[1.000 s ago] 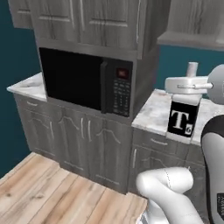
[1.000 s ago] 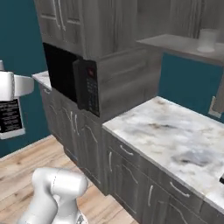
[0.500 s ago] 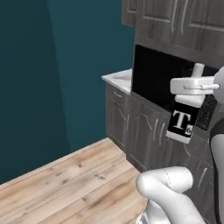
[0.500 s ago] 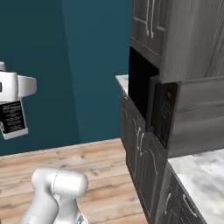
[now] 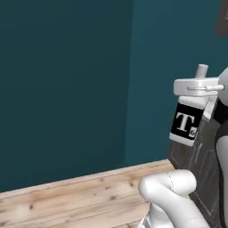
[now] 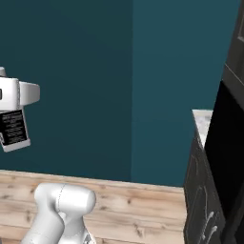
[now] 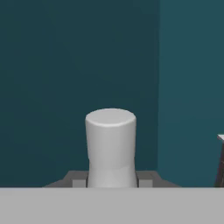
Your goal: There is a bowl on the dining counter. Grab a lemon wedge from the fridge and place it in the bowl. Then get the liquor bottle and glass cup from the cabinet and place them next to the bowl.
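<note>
The liquor bottle (image 5: 186, 120), pale with a black label and a white "T", hangs upright in the air with my gripper (image 5: 196, 87) shut on its neck. From the right base view the same bottle (image 6: 14, 129) shows at the far left under the gripper (image 6: 16, 94). In the hand view the bottle's pale neck and cap (image 7: 110, 146) rise between the fingers (image 7: 146, 178). The bowl, dining counter, fridge and glass cup are out of view.
A dark teal wall (image 5: 67, 80) with a corner fills the background above a pale wood floor (image 5: 67, 200). Dark grey cupboards (image 6: 209, 200) with a marble worktop edge (image 6: 202, 125) stand at the right. My white arm base (image 6: 59, 209) sits low.
The whole scene has swung: the microwave and cupboards have slid off to the right and the teal wall has come in, so the base has turned. The bottle stays in the gripper.
</note>
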You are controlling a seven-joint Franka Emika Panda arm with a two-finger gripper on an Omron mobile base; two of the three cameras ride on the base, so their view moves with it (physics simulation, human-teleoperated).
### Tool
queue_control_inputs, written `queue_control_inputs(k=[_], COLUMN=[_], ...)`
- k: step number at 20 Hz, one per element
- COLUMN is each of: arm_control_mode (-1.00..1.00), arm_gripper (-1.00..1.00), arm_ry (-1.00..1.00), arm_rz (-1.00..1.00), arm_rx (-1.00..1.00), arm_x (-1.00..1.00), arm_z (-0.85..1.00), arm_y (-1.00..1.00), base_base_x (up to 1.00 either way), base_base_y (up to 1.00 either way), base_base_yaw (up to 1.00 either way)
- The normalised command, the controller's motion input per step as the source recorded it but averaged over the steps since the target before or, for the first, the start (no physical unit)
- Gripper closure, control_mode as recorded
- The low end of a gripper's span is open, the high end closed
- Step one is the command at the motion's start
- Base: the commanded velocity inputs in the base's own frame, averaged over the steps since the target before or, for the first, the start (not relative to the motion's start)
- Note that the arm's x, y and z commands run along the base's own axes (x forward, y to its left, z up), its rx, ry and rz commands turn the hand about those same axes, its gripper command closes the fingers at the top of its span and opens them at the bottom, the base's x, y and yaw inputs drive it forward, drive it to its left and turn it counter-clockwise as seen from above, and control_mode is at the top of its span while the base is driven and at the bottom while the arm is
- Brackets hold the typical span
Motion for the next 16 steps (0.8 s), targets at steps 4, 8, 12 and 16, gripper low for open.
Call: queue_control_inputs(k=[4, 8, 12, 16], arm_control_mode=[1.00, 1.00, 1.00, 1.00], arm_gripper=[1.00, 1.00, 1.00, 1.00], arm_ry=[0.00, 0.00, 0.00, 0.00], arm_rz=[0.00, 0.00, 0.00, 0.00], arm_rx=[0.00, 0.00, 0.00, 0.00], arm_x=[0.00, 0.00, 0.00, 0.00], arm_z=[0.00, 0.00, 0.00, 0.00], arm_y=[0.00, 0.00, 0.00, 0.00], base_base_x=[1.00, 0.99, 0.90, 0.92], base_base_y=[0.26, 0.29, 0.26, 0.19], base_base_yaw=[0.58, 0.59, 0.63, 0.65])
